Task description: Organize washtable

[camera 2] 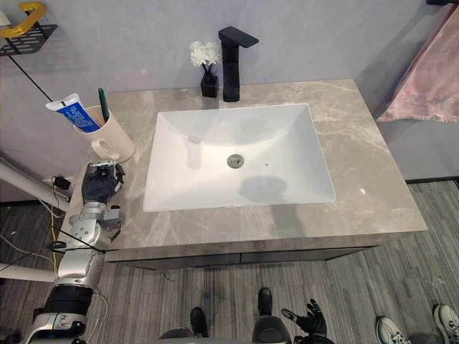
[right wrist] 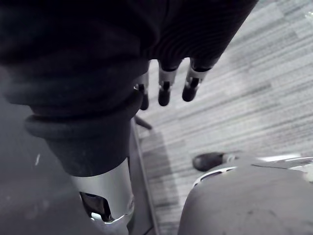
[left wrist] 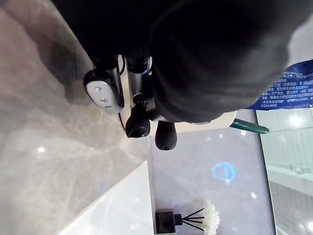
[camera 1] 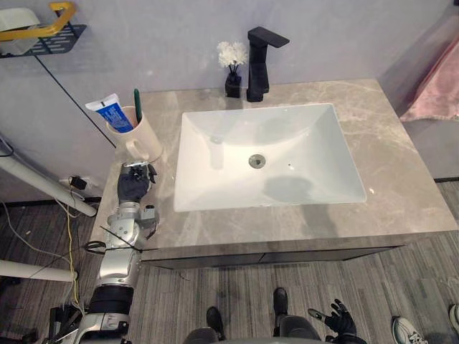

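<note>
Grey veined stone forms the top of the washtable (camera 1: 401, 179), whose front edge is in view. The left hand (camera 1: 133, 185) lies on the counter's left edge, mostly under its dark ribbed cover. In the left wrist view its fingertips (left wrist: 138, 123) are loosely bent and hold nothing, just short of the mug (camera 1: 143, 136); whether they touch it cannot be told. The right hand (camera 1: 338, 320) hangs low over the striped grey carpet (camera 1: 401, 272) with its fingers (right wrist: 190, 85) straight and spread.

The cream mug is smooth and round, with a handle, and stands at the counter's left rear. It holds a blue-and-white toothpaste tube (camera 1: 111, 112), which leans outward, and a green toothbrush (camera 1: 137, 106), of which the stem alone shows.

The white sink (camera 1: 215, 179) is rectangular and glossy, with sloping walls and a metal drain (camera 1: 257, 160) at its centre. Behind it stand an angular matt black faucet (camera 1: 258, 64) and, just beside that, a small black bottle (camera 1: 233, 86) holding white flowers (camera 1: 232, 52) on dark sticks.

A dark wire shelf (camera 1: 50, 39) at upper left, a pink cloth (camera 1: 437, 86) at right and a person's shoe (camera 1: 412, 331) at the bottom are all cropped.
</note>
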You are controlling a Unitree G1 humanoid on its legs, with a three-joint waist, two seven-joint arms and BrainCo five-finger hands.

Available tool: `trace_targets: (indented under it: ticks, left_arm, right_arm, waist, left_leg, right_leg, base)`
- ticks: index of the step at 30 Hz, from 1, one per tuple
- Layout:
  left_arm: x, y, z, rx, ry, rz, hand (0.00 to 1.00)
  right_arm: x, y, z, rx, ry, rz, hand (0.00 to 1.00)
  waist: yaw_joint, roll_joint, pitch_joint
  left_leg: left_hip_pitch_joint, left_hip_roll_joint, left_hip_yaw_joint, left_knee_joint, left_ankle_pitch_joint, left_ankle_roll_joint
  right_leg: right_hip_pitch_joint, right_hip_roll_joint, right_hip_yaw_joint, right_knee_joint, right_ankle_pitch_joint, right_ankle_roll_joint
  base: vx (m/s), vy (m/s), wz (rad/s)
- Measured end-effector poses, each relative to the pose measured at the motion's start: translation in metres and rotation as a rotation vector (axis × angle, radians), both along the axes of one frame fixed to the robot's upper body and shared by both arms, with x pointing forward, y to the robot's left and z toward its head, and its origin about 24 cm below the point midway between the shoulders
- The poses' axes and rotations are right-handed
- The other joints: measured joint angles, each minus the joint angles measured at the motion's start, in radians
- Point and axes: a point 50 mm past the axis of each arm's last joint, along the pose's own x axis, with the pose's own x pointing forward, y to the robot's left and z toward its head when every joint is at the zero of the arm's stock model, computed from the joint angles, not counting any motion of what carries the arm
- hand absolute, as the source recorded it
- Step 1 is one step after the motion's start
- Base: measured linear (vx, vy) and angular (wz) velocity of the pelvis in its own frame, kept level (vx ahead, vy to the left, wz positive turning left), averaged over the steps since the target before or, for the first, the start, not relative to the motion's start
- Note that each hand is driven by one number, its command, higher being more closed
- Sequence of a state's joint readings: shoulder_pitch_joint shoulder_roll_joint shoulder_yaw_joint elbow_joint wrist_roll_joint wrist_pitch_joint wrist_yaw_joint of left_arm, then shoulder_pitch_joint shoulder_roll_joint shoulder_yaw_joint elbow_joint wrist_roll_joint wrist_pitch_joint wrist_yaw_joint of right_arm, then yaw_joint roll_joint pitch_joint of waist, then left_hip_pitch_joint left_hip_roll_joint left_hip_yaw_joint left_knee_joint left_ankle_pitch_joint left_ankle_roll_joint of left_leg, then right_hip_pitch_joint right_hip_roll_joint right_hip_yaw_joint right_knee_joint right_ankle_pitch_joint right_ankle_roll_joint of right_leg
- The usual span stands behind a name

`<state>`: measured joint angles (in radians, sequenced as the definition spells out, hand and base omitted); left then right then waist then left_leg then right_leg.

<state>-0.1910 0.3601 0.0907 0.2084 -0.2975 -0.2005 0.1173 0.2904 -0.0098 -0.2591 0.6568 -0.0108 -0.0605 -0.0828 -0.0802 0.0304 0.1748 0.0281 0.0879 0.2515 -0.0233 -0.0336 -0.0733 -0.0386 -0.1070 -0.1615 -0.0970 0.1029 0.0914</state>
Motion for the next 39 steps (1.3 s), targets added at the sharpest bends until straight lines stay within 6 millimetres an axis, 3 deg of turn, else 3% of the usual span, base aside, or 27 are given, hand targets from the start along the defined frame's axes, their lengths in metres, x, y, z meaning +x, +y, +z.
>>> trace_targets:
  ticks: [17,30,34,39]
  left_arm:
    - [0.02,0.004,0.017,0.047,-0.03,0.026,1.0]
    - [0.02,0.002,0.016,0.049,-0.027,0.018,1.0]
    - [0.017,-0.01,0.015,0.054,-0.031,-0.028,1.0]
    - [0.01,-0.032,0.028,0.048,-0.109,-0.108,1.0]
  right_arm:
    - [-0.001,-0.004,0.001,-0.009,-0.002,-0.017,0.0]
    - [-0.001,-0.004,0.001,-0.008,-0.001,-0.016,0.0]
    - [-0.001,-0.005,0.001,-0.01,-0.002,-0.013,0.0]
    - [0.0,-0.009,0.001,-0.018,0.001,-0.008,0.0]
  waist:
    - [-0.016,0.019,0.011]
    - [-0.017,0.02,0.011]
    - [-0.016,0.022,0.01]
    - [-0.016,0.032,0.009]
  left_leg:
    - [0.0,0.004,0.009,0.002,-0.001,0.0]
    - [0.003,0.006,0.001,0.005,-0.001,0.0]
    - [0.014,0.004,-0.006,0.006,-0.001,0.0]
    - [0.02,-0.003,-0.04,0.014,0.002,0.004]
  right_leg:
    - [-0.003,0.002,0.008,0.0,0.002,-0.001]
    - [0.004,-0.002,0.001,0.0,0.002,-0.001]
    - [0.021,-0.006,-0.007,0.0,0.001,-0.001]
    - [0.052,-0.016,-0.045,0.0,0.0,0.0]
  base:
    - [0.0,0.0,0.0]
    - [0.0,-0.002,0.01]
    - [-0.01,0.0,0.06]
    - [-0.04,0.003,0.21]
